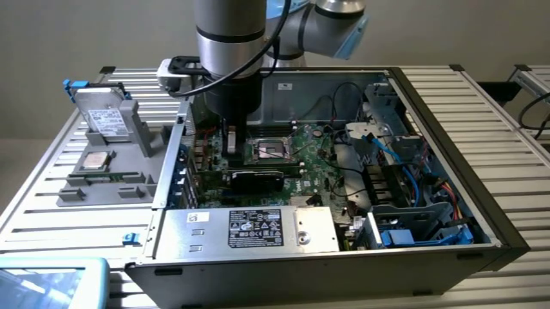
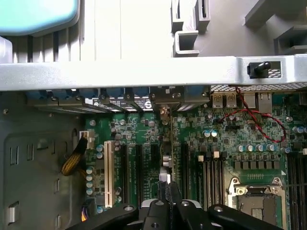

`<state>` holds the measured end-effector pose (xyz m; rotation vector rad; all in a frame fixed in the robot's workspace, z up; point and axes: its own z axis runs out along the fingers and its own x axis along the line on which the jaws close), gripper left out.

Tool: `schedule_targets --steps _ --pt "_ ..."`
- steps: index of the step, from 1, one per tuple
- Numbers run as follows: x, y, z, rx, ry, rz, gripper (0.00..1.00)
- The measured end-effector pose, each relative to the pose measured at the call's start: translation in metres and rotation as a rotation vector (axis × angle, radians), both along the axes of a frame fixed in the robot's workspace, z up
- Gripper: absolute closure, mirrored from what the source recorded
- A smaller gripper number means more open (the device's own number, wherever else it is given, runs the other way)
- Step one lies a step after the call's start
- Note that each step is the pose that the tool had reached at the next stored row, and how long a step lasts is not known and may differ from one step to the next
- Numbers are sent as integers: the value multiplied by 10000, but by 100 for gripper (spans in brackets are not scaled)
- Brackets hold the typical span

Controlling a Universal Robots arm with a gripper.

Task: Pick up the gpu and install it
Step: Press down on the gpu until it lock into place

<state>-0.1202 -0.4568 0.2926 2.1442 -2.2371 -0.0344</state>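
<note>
My claw (image 2: 167, 199) is pressed together, pinching the gpu (image 2: 171, 143) by its edge; the card stands upright among the motherboard (image 2: 216, 139) slots inside the open case (image 1: 447, 109).

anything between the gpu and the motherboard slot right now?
Nothing visible. The gripper is shut on the gpu, which stands edge-on over the motherboard among the expansion slots. Whether it is already seated cannot be told.
</note>
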Motion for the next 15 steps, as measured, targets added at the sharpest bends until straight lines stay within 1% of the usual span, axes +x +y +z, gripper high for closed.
schedule_targets --steps 2,6,10,15 --pt "-21 2 -23 0 -36 -32 88" --pt "-61 18 -79 0 -77 -92 88" --pt "-71 41 -135 -1 -99 -138 88" --pt "-80 77 -194 -4 -152 -166 88"
